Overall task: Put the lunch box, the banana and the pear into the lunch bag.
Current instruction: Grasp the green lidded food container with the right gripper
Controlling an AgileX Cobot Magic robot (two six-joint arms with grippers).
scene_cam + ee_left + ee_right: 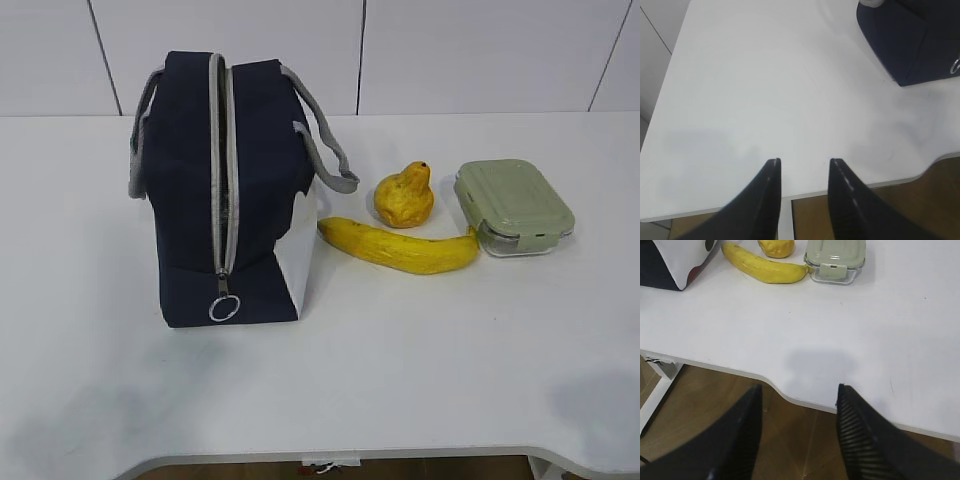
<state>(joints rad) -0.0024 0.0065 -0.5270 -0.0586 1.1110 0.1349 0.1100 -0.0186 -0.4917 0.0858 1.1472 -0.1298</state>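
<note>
Now | lunch bag [225,200] unzipped, desk's left-middle; banana [400,247], pear [405,195], lunch box [514,207] to its right | left gripper [804,165], right gripper [800,390] both agape, empty, near front edge | you should spread bag's opening first, then load things.

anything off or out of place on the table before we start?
Nothing spilled or damaged. One catch: the bag stands with its zipper open, ring pull at the near end, but the opening needs spreading before things go in. Banana, pear and lunch box lie tidily to its right, lid on.
</note>
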